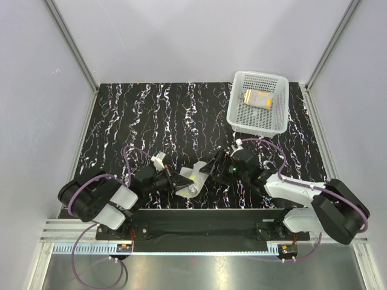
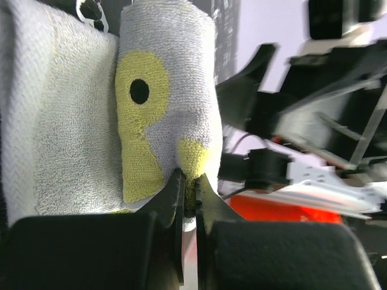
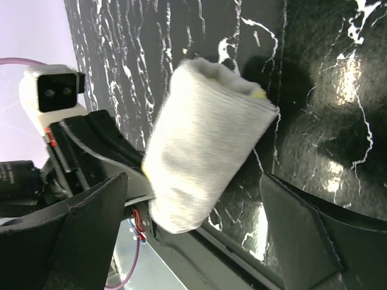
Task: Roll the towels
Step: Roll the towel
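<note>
While the yellow towel (image 1: 192,181) hangs as a short, fat roll, grey-white side out, over the near middle of the surface (image 1: 133,121), I read the rolling of this one as only partly done and the finishing of it as the step in hand. The left pincer (image 2: 188,181) is closed tight on a yellow fold at the roll's lower edge, a thin pinch rather than a hold round the body. From the right wrist view I cannot tell whether the roll's far end touches the surface or hangs just above it.

The right pincer (image 3: 193,217) comes in from the right and stands fully open, one finger either side of the roll and neither touching it.

Further out, the orange towel (image 1: 259,98) lies as a compact bundle inside the white basket (image 1: 261,74) at the far right corner, so I judge the task about half finished or better.

My next move, as I see it, calls for closing the right pincer squarely round the roll's middle after the left one lets go; left unheld for long, the outer flap would likely spring loose. Once the rolling is done, I expect a carry to the basket.
</note>
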Motion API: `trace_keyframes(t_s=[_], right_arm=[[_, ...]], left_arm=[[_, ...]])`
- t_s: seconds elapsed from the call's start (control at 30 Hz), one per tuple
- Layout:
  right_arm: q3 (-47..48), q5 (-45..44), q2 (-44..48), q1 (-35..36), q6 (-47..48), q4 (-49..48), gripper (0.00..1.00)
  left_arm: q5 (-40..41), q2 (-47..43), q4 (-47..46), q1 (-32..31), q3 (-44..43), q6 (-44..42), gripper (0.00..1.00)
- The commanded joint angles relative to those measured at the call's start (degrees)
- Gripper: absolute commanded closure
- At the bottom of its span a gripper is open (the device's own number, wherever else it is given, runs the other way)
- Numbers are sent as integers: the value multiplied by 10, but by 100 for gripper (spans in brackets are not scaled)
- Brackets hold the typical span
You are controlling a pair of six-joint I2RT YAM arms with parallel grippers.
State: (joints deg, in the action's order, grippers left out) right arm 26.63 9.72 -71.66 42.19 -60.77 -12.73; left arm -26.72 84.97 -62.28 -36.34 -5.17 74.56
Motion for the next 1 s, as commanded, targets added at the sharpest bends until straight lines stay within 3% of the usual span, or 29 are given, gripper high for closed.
trace_keyframes(t_s=[0.0,0.4,0.6,0.77,0.97], right_arm=[[-17,20,-36,0,-20,-103,3],[0,24,-150,17,-36,-196,5],[21,34,-194,25,-44,-224,6],[32,38,-219,35,-46,-248,9],[39,46,-239,45,-44,-268,22]], left_arm=[[-24,13,-127,17,24,57,99],[11,-47,-48,19,50,14,99],[47,-151,97,18,78,-21,99],[102,-274,293,7,76,-48,95],[141,-352,445,-9,74,-69,75]])
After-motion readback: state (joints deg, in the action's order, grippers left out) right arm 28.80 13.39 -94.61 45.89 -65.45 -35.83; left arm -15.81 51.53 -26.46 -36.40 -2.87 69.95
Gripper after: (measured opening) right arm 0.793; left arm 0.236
